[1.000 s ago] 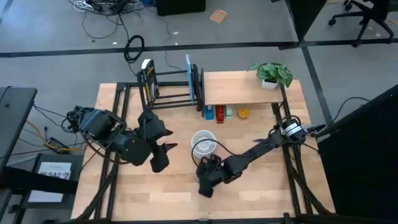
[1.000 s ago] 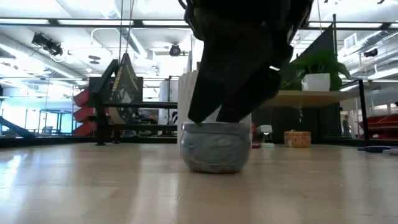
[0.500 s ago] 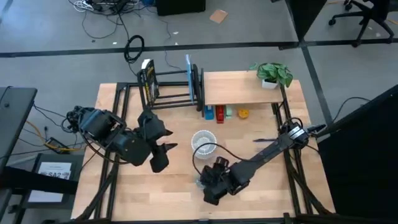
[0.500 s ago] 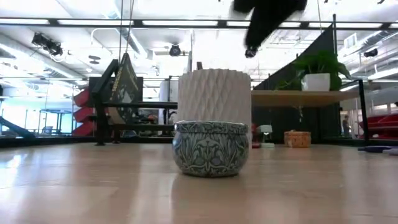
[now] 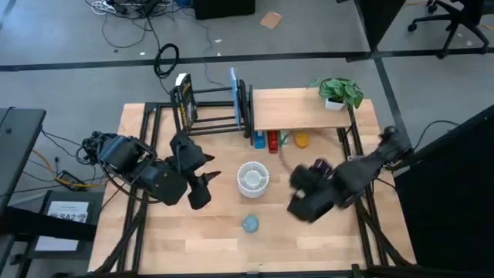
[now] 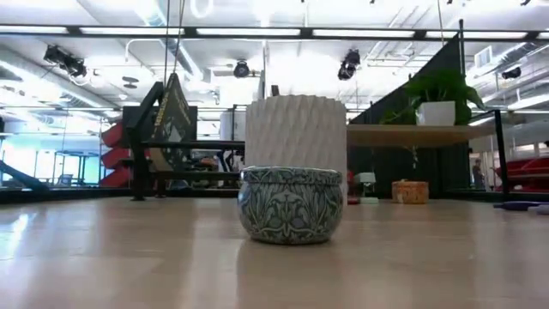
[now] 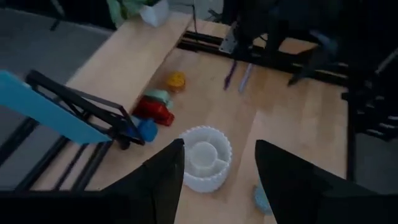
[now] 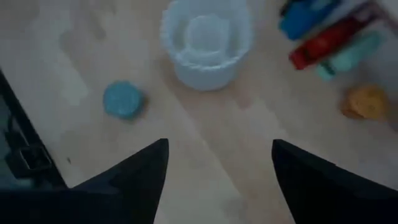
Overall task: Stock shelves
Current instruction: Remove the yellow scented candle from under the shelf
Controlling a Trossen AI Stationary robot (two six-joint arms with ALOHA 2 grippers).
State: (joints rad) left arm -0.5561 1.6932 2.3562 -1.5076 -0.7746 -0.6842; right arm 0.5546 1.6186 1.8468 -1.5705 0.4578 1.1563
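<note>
Right end effector (image 5: pixel 306 202) released above bare wood, near ribbed white pot (image 5: pixel 252 177).

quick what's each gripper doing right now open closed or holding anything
Left gripper: open, holding nothing, over the table beside the white pot.
Right gripper: open, holding nothing, above the table, apart from the small blue tin.

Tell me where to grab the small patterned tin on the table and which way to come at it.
Grip the small patterned tin across its round side wall, coming straight down from above. It sits upright and low, alone on the bare table, apart from the white ribbed pot, so fingers probably fit either side. The open right gripper is nearest; the left gripper waits, also open.
</note>
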